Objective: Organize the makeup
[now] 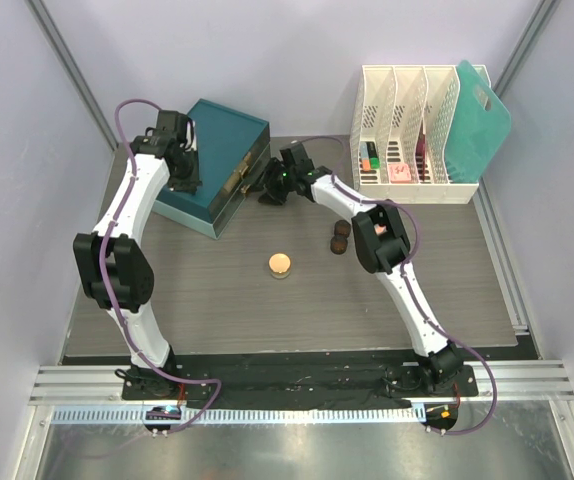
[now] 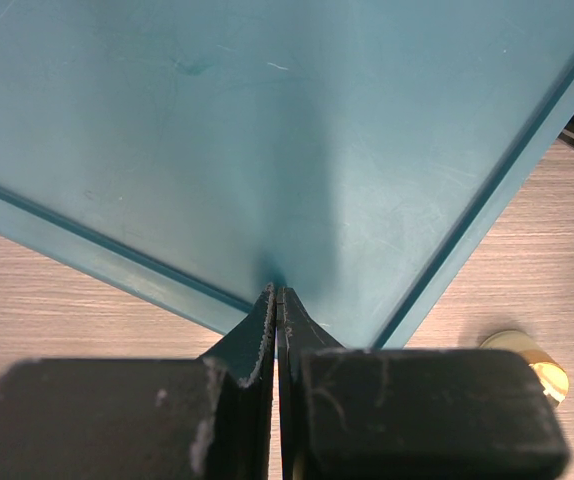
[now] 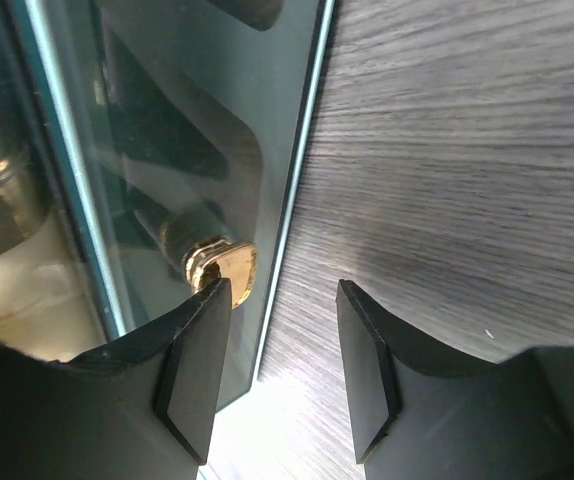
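Observation:
A peach round compact (image 1: 281,264) lies alone mid-table and also shows as the compact (image 2: 532,360) at the lower right of the left wrist view. Two dark-brown jars (image 1: 340,238) sit beside the right arm. My left gripper (image 1: 185,183) (image 2: 279,296) is shut, its tips resting on the lid of the teal drawer box (image 1: 217,160). My right gripper (image 1: 270,190) (image 3: 282,300) stands open at the box's front face. The gold drawer knob (image 3: 225,270) is just at the left fingertip (image 3: 207,310), and nothing is held between the jaws.
A white slotted rack (image 1: 412,95) stands at the back right with a few small items in its slots and a teal board (image 1: 482,120) leaning in it. Walls close in on the left and right of the table.

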Available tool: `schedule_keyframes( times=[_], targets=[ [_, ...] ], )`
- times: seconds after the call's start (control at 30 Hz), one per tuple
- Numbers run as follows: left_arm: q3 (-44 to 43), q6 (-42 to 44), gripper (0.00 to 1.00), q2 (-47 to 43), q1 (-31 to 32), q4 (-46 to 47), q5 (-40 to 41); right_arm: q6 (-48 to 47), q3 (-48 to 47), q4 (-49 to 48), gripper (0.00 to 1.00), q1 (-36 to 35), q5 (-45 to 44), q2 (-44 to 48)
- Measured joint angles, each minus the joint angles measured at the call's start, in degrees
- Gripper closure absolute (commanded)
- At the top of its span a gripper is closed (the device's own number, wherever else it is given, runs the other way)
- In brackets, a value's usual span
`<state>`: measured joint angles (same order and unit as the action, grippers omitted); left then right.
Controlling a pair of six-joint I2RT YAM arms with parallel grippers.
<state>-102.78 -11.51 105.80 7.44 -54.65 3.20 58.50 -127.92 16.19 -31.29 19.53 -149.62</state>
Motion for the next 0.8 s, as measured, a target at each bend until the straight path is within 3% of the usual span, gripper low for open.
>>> schedule_keyframes(
  times=[0.8],
  targets=[
    [0.7,0.0,1.00,-0.5,0.0,0.3,0.0,-1.0,1.5,-2.3,0.47,0.0,0.7,-0.1]
  ],
)
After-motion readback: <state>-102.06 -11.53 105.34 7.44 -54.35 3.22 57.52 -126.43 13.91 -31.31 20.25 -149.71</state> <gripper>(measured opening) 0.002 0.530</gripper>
